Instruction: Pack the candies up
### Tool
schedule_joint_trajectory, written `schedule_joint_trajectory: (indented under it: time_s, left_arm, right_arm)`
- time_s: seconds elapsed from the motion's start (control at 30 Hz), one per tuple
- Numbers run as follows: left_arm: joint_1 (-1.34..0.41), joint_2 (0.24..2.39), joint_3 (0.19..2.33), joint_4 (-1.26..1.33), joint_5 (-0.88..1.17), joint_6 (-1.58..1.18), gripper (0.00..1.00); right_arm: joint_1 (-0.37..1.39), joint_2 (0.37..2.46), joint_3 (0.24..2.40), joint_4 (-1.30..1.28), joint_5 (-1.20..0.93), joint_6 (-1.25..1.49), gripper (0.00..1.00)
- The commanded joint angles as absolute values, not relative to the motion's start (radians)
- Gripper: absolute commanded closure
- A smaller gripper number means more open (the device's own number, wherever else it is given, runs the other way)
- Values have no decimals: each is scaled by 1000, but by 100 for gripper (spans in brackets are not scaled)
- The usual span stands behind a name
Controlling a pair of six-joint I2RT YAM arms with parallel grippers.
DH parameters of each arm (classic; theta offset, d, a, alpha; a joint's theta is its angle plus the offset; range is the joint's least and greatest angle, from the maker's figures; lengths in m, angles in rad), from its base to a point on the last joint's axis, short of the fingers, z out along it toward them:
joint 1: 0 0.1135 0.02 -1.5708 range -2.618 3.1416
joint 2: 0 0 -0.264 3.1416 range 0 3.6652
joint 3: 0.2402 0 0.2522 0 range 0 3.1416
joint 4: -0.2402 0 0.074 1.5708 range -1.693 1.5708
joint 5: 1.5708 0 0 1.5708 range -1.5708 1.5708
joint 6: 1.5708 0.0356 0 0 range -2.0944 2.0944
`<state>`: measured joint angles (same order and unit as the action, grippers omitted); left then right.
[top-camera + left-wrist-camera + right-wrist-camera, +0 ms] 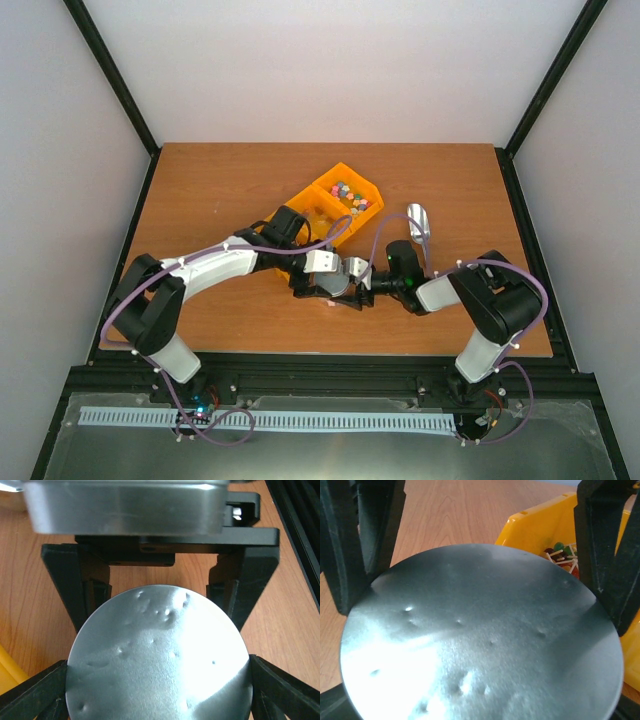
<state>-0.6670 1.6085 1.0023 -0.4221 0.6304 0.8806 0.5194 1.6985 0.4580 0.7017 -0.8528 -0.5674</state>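
A round silver lid [160,665] fills both wrist views [480,640]; the jar under it is hidden. In the top view the jar [345,274] sits between both grippers at the table's middle. My left gripper [159,672] is shut on the lid, a finger on each side. My right gripper [480,700] grips it from the opposite side, and its fingers [95,590] show in the left wrist view. The candies [348,192], tiny mixed-colour sweets, lie in an orange bin [335,172] behind the grippers. They also show in the right wrist view [561,555].
The orange bin [535,525] has two compartments; the left one holds small sweets on white sticks. A silver scoop [418,220] lies on the wooden table [220,180] right of the bin. Black frame rails border the table.
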Motion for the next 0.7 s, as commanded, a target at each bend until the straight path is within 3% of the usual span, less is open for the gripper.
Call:
schedule_joint_trajectory:
  time_s: [0.0,0.13,0.33,0.67]
  left_arm:
    - [-714,1640,998,-582,833,1105,61]
    - [-709,1623,952,-400,796,861,61]
    - [-702,1621,913,-262,698,655,60]
    - [-687,1634,915,-257,647,673,58]
  right_arm:
    - [511,1694,500,614,-941,-624,55]
    - [511,1688,493,644,-901,-606,40]
    - [506,1664,469,670,-847,-586,2]
    - [465,1498,419,520,-859,-613,0]
